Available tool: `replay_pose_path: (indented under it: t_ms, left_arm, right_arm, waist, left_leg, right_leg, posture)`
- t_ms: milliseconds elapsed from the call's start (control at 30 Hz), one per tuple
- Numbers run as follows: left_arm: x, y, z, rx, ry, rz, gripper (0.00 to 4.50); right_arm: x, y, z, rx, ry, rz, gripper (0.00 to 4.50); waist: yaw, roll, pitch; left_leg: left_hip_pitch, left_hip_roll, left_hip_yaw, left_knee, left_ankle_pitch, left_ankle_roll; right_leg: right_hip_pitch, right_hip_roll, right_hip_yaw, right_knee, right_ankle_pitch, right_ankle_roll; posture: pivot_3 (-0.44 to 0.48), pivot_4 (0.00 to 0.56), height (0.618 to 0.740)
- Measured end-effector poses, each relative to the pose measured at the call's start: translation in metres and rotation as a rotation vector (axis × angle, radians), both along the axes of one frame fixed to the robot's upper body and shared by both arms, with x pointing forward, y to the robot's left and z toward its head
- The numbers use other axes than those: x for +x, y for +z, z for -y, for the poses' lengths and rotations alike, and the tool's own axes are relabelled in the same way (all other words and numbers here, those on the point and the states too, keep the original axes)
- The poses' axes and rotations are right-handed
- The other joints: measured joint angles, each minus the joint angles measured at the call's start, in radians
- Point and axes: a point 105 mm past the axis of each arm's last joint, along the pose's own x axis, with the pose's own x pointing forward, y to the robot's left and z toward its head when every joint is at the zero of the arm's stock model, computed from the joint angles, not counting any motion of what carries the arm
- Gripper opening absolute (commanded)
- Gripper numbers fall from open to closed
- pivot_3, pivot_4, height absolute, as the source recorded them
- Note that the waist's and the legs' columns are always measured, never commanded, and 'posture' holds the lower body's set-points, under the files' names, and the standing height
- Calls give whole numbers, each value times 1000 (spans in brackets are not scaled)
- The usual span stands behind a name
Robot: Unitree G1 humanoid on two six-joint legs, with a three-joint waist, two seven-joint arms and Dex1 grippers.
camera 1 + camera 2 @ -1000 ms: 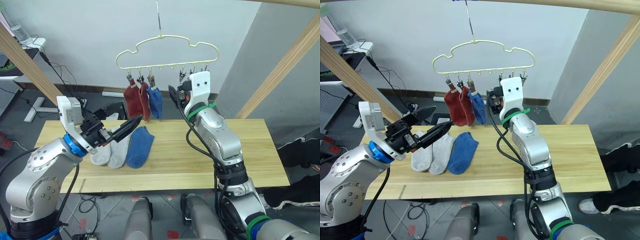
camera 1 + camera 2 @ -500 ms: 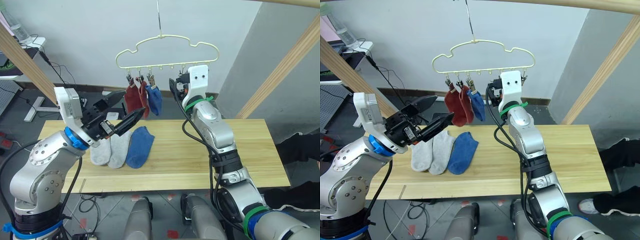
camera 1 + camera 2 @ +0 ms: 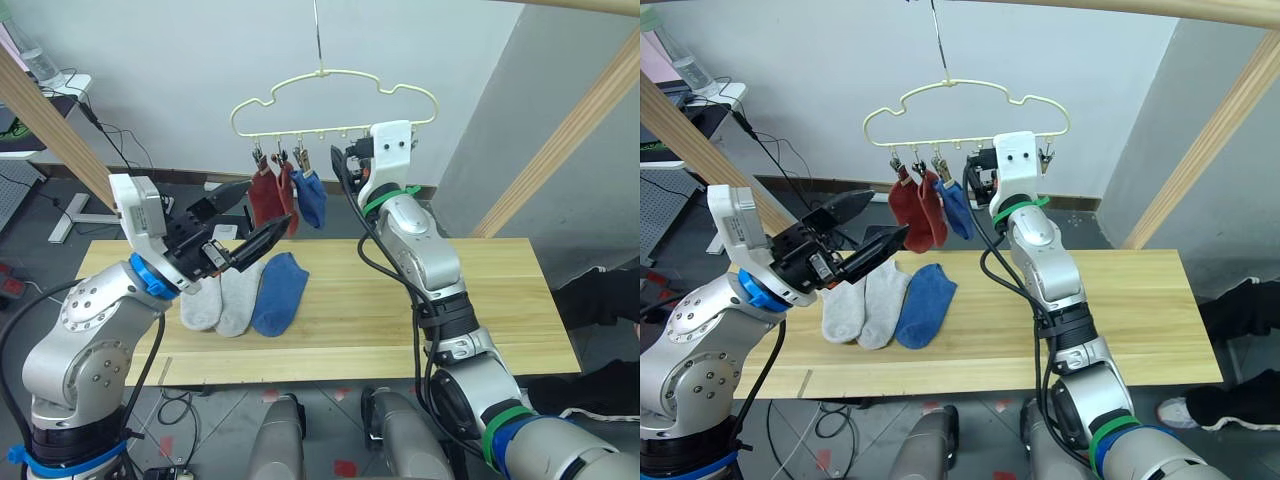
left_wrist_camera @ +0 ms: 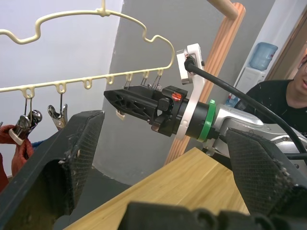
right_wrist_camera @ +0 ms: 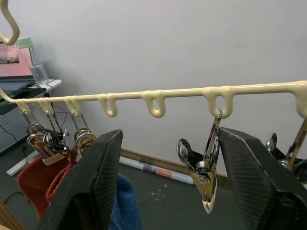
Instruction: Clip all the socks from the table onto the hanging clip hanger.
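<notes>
The pale-yellow clip hanger (image 3: 330, 75) hangs above the table (image 3: 480, 300). Two rust-red socks (image 3: 265, 200) and a blue sock (image 3: 312, 200) hang from its left clips. On the table's left part, two light grey socks (image 3: 222, 300) lie beside a second blue sock (image 3: 280, 292). My left gripper (image 3: 267, 207) is open and empty, held in the air above those socks and in front of the hanging ones. My right gripper (image 3: 345, 165) is raised to the row of clips, open, with a free silver clip (image 5: 204, 177) dangling between its fingers (image 5: 96, 191).
Slanted round wooden poles (image 3: 560, 130) frame the table on both sides, with a crossbar above. A seated person (image 4: 288, 96) is beyond the table's right end. Cables and equipment (image 3: 60, 90) lie on the floor at the back left.
My right gripper has risen and shifted left, up to the hanger's clip row. My left gripper lifted a little a second ago and has since held still.
</notes>
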Motion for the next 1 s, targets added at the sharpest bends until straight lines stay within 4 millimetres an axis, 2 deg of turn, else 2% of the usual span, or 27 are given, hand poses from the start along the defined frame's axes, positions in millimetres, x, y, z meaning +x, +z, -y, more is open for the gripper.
replay_pose_path:
  t_ms: [400,500,567,1000]
  left_arm:
    - [0,-1,0,5,4,-3,4500]
    - [0,-1,0,5,4,-3,4500]
    - [0,-1,0,5,3,-3,4500]
    - [1,-3,1,12,3,-6,4500]
  right_arm:
    - [0,1,0,20,6,-5,3256]
    - [1,1,1,23,3,-6,2675]
    - [1,1,2,24,1,-7,2052]
    - [1,0,2,23,0,-10,2052]
  waist:
    - [0,0,0]
    - [0,0,0]
    - [0,0,0]
    - [0,0,0]
  left_leg:
    - [0,0,0,0,0,0]
    - [0,0,0,0,0,0]
    - [0,0,0,0,0,0]
    - [0,0,0,0,0,0]
  right_leg:
    - [0,0,0,0,0,0]
    - [0,0,0,0,0,0]
    - [0,0,0,0,0,0]
    - [0,0,0,0,0,0]
  posture:
    - [110,265,740]
    - [110,266,740]
    - [109,264,740]
    - [109,268,740]
